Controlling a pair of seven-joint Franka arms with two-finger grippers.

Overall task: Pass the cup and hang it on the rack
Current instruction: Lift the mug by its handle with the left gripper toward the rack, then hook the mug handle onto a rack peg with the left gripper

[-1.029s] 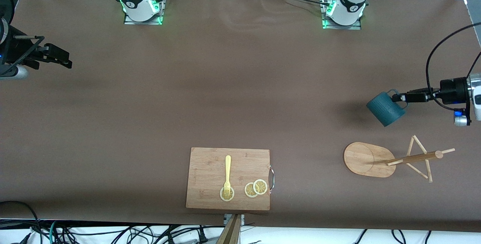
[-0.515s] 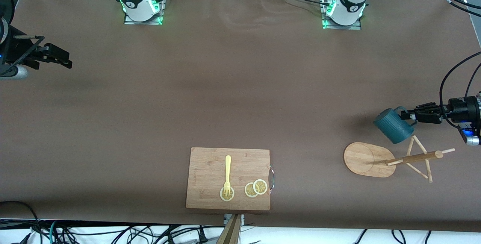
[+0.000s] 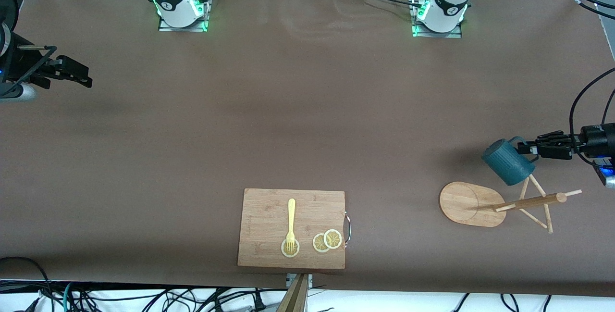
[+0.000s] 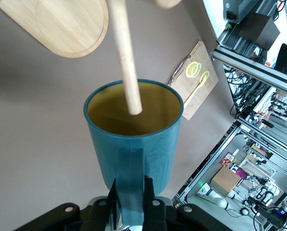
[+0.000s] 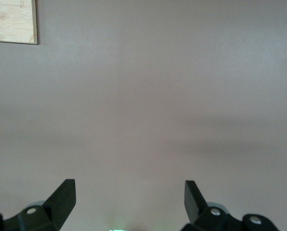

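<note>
Cup [image 3: 507,164] first: over the last second we see it carried across from open table to the rack [image 3: 499,202], now just above a peg, with a peg tip showing at its mouth in the left wrist view. We judge hanging is close. Our left gripper [image 3: 526,148] pinches its handle; our right gripper [image 3: 72,72] waits, spread wide and empty. We read no writing anywhere.
</note>
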